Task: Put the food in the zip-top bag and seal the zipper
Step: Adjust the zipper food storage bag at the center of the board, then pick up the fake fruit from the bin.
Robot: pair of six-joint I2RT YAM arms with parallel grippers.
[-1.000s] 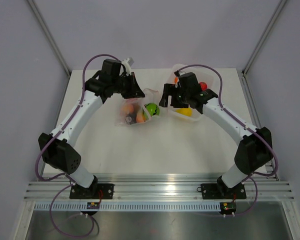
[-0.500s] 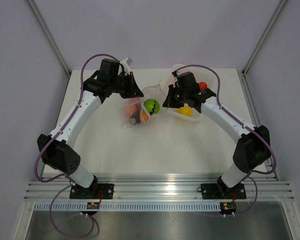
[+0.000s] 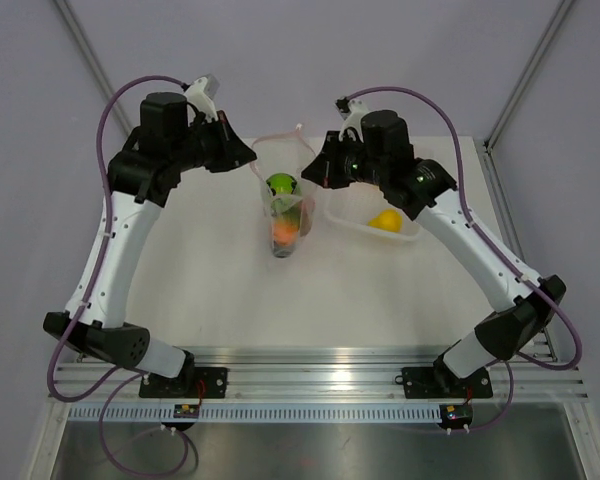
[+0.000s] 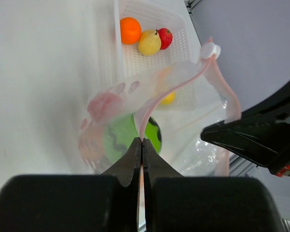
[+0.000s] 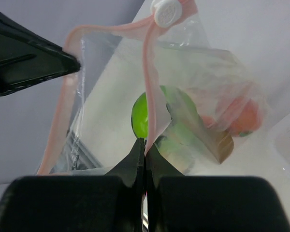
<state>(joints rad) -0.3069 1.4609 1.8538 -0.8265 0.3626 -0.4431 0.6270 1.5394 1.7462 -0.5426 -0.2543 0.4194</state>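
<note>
Left wrist shows left end effector pinching zip-top bag, right end effector likewise, contents blurred.

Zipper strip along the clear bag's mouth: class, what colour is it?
Pale pink. The zipper shows best in the right wrist view.

- zip-top bag: clear, with faint pink dots on one wall.
- zipper: pale pink strip; its slider is white.
- green fruit, in the bag: bright green with dark wavy stripes.
- second orange fruit, in the bag: orange-red, blurred behind the plastic.
- tray: translucent white, fine perforated grid pattern.
- orange fruit, yellow fruit, red fruit, in the tray: plain and glossy.
- left gripper and right gripper: black.
- left arm and right arm: white links, black joints.
- cable: purple.
- table: white.
</note>
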